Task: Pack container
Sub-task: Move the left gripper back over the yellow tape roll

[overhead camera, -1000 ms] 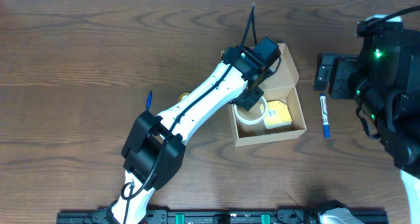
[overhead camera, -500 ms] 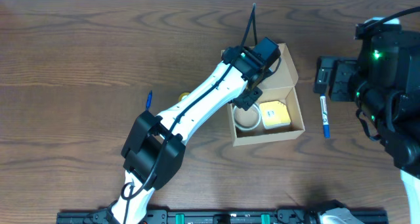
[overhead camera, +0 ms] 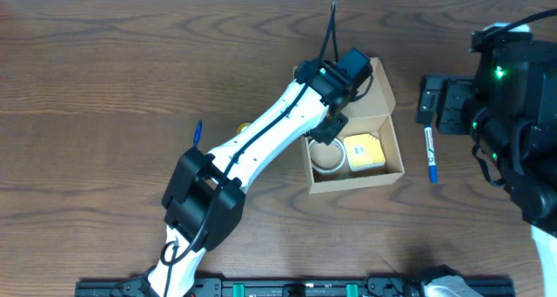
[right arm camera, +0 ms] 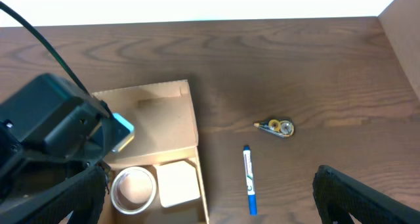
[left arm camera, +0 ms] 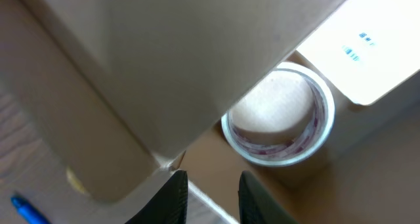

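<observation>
The container (overhead camera: 358,182), a tan cardboard box with its flap lid (overhead camera: 376,95) thrown back, sits right of the table's centre. A clear tape roll (overhead camera: 328,158) and a yellow-white pad (overhead camera: 365,151) lie inside it. My left gripper (overhead camera: 327,131) hovers over the box's left corner. In the left wrist view its jaws (left arm camera: 213,199) stand slightly apart with nothing between them, and the tape roll (left arm camera: 279,119) rests below on the box floor. Right of the box, my right gripper (overhead camera: 432,99) is spread wide open and empty, high above the table.
A blue pen (overhead camera: 430,154) lies just right of the box, also in the right wrist view (right arm camera: 249,179). A small correction-tape dispenser (right arm camera: 279,127) lies beyond it. Another blue pen (overhead camera: 197,131) and a yellow item (overhead camera: 246,125) lie left of my left arm.
My left gripper has opened and let go of the tape roll. The roll now rests in the box beside the pad. The right arm has not moved.
</observation>
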{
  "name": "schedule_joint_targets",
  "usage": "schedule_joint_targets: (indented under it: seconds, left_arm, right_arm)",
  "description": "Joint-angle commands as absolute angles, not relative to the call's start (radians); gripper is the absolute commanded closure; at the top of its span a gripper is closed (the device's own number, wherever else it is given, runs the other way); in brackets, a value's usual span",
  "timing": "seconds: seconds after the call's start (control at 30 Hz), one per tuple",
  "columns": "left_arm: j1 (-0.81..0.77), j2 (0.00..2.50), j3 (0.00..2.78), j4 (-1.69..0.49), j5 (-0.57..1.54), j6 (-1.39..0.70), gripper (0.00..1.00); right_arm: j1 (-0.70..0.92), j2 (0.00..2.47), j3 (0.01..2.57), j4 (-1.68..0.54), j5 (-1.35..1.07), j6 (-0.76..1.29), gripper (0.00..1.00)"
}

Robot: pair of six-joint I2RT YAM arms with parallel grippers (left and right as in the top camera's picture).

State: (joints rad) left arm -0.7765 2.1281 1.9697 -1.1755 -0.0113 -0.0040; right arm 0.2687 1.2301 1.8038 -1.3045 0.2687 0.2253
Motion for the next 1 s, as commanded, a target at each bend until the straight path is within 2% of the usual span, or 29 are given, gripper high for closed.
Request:
schedule_joint_targets:
  seconds: [0.0, 0.13, 0.3, 0.4, 0.5, 0.7, 0.97]
  left_arm:
    - [-0.780, 2.137, 2.077, -1.226, -0.022, -0.034, 0.74]
    - [-0.779, 2.137, 2.188, -1.317, -0.040, -0.034, 0.74]
    - [-0.778, 2.137, 2.251, -1.381, -0.137, -0.132, 0.82]
    - [-0.772, 2.136, 2.254, -1.435, -0.270, -0.257, 0.87]
    - [-0.730, 2.131, 2.255, -1.480, -0.285, -0.302, 0.93]
    - [-0.630, 2.098, 2.254, -1.505, -0.138, -0.318, 0.94]
    - [-0.604, 2.096, 2.238, -1.468, -0.161, -0.284, 0.92]
  right_arm:
    - [0.262, 1.229, 1.819, -1.306, 0.273, 0.212, 0.01]
    - [0.262, 1.229, 1.819, -1.315, 0.273, 0.212, 0.01]
    - [0.262, 1.229, 1.819, -1.335, 0.274, 0.212, 0.01]
    - [0.261, 1.230, 1.819, -1.353, 0.326, 0.212, 0.01]
    - [0.261, 1.233, 1.818, -1.378, 0.349, 0.216, 0.01]
    - [0.261, 1.237, 1.818, -1.381, 0.348, 0.216, 0.01]
    - [0.261, 1.237, 1.818, -1.392, 0.348, 0.216, 0.01]
